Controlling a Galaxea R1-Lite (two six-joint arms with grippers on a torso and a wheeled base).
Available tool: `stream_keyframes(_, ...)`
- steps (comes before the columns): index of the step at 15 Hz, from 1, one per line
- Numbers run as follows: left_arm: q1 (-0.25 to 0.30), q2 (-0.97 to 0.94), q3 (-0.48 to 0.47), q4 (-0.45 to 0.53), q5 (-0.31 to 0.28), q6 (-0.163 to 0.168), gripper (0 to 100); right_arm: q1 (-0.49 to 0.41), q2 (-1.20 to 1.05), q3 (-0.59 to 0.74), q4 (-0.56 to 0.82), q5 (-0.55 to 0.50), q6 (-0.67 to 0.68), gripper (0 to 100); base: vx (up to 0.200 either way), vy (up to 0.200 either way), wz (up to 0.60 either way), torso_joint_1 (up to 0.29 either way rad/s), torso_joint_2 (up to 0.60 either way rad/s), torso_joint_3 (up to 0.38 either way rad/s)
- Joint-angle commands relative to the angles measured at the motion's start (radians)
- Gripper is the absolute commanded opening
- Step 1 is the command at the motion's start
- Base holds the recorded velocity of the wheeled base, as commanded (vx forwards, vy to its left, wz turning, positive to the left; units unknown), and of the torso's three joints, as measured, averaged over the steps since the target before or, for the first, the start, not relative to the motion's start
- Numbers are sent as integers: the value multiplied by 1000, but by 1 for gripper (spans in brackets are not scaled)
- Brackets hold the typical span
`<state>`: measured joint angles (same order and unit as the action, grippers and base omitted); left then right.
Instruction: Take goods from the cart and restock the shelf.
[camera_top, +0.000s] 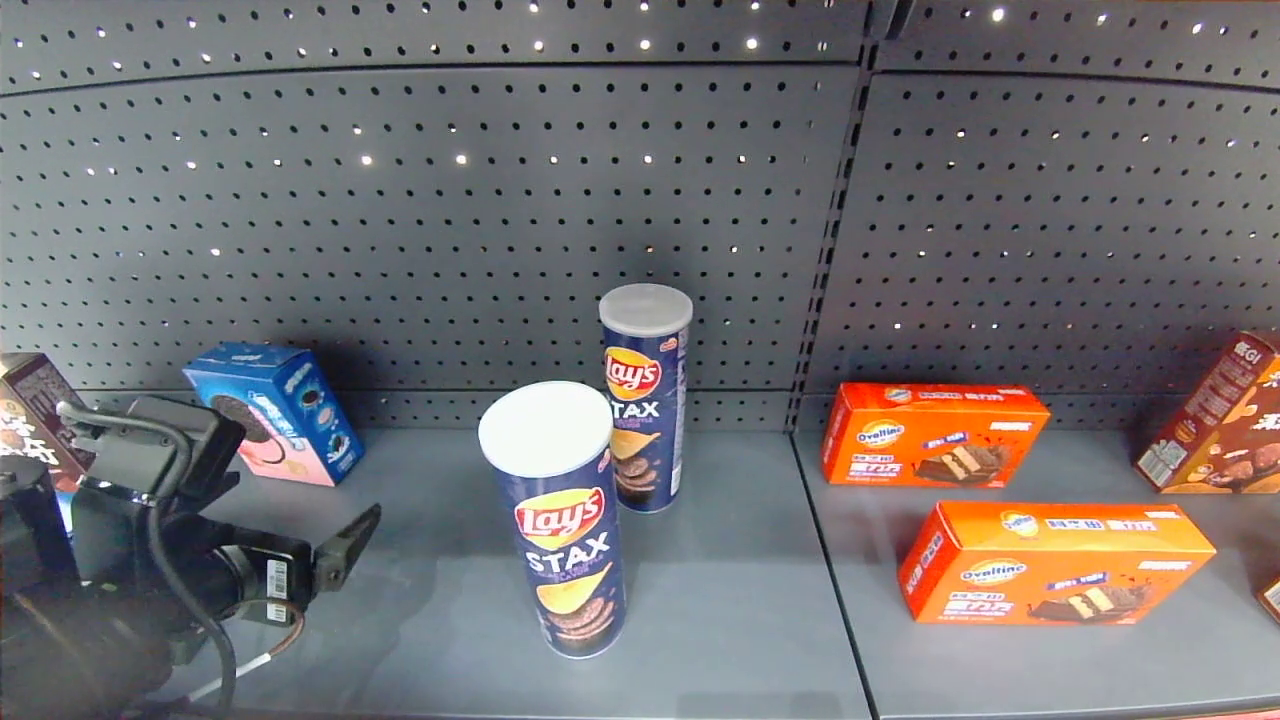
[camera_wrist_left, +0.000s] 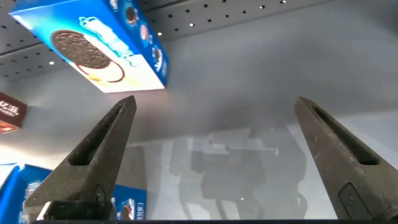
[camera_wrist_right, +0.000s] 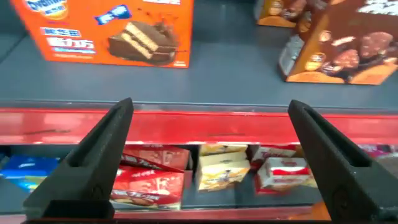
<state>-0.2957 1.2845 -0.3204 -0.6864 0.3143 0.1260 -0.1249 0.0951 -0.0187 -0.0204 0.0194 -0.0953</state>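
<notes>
Chip can (camera_top: 560, 520) near shelf (camera_top: 720, 600) front edge: likely light, stiff tube, slick, tippy; grip mid-body. Left gripper (camera_wrist_left: 214, 102) and right gripper (camera_wrist_right: 210, 104) both spread wide, empty.

Bystanding boxed snacks, left and right.
A blue sandwich-cookie box (camera_top: 280, 412) stands just beyond the left pincer (camera_wrist_left: 214, 102), toward the pegboard back panel (camera_top: 450, 200), with a dark brown box (camera_top: 30, 400) farther out to that pincer's left. Beyond the right pincer (camera_wrist_right: 210, 104) lies an orange wafer box (camera_wrist_right: 115, 31), a brown chocolate-snack box (camera_wrist_right: 348, 43) beside it; below that pincer, red and cream cartons (camera_wrist_right: 217, 171) sit on a lower level.
</notes>
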Motion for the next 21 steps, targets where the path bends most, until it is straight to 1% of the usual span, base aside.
stream_keyframes(1, 4, -7, -3, -1, 0, 0, 100, 1, 2, 0, -4, -61, 3, 100, 0, 0, 0, 0, 0, 0)
stream_keyframes(2, 4, -7, -9, -1, 0, 0, 100, -1, 2, 3, -9, -128, 9, 100, 0, 0, 0, 0, 0, 0)
stream_keyframes(3, 4, -7, -17, -1, 0, 0, 100, -1, 2, 3, -7, -151, 14, 100, 0, 0, 0, 0, 0, 0)
stream_keyframes(4, 4, -4, -23, -1, 0, 0, 100, 1, 2, 3, -7, -150, 28, 100, 0, 0, 0, 0, 0, 0)
stream_keyframes(5, 4, 3, -43, -1, -1, 0, 100, 1, 2, 2, -7, -148, 75, 100, 0, 0, 0, 0, 0, 0)
stream_keyframes(8, 4, 3, -52, -1, 0, 0, 100, -1, 2, 5, -15, -151, 195, 100, 0, 0, 0, 0, 0, 0)
stream_keyframes(16, 6, -4, -52, -1, 0, -3, 100, 1, 2, 10, -29, -150, 193, 100, 0, 0, 0, 0, 0, 0)
stream_keyframes(17, 6, -4, -52, -1, 0, -3, 100, 7, 2, 10, -30, -110, 190, 100, 0, 0, 0, 0, 0, 0)
stream_keyframes(18, 6, -4, -54, -1, 0, -3, 100, 8, 0, 17, -49, -24, 187, 100, 0, 0, 0, 0, 0, 0)
stream_keyframes(19, 6, -2, -55, -1, 0, -2, 100, 10, 0, 19, -49, 19, 178, 100, 0, 0, 0, 0, 0, 0)
stream_keyframes(20, 6, -4, -55, -1, 0, -2, 100, 10, 0, 19, -49, 27, 172, 100, 0, 0, 0, 0, 0, 0)
stream_keyframes(21, 6, -4, -55, -1, 0, -3, 100, 82, -9, 19, -49, 28, 170, 100, 0, 0, 0, 0, 0, 0)
